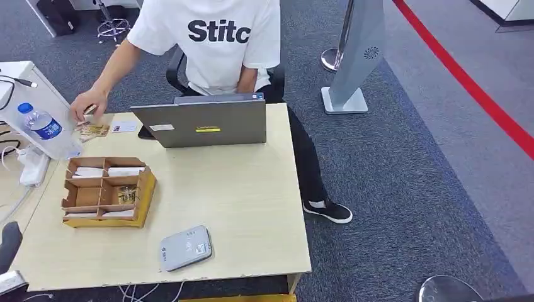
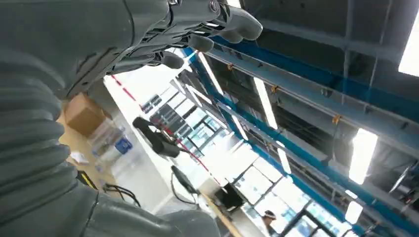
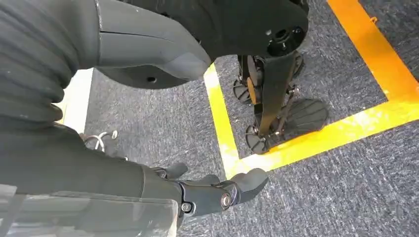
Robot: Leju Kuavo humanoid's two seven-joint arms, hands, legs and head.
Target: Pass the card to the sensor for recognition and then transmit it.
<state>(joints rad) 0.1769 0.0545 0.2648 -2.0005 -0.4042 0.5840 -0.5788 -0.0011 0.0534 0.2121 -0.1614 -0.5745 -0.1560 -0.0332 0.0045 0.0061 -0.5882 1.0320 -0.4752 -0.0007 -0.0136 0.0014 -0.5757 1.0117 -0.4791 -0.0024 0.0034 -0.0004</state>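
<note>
Tan table (image 1: 252, 207) on grey carpet, red line at 2 o'clock. Grey sensor (image 1: 185, 248) at 6, box (image 1: 107, 191) at 9. Left hand (image 2: 197, 34), right hand (image 3: 207, 190): loose, nothing held.

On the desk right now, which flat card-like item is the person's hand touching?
The brownish pile under the person's hand; the white card lies apart, untouched.
</note>
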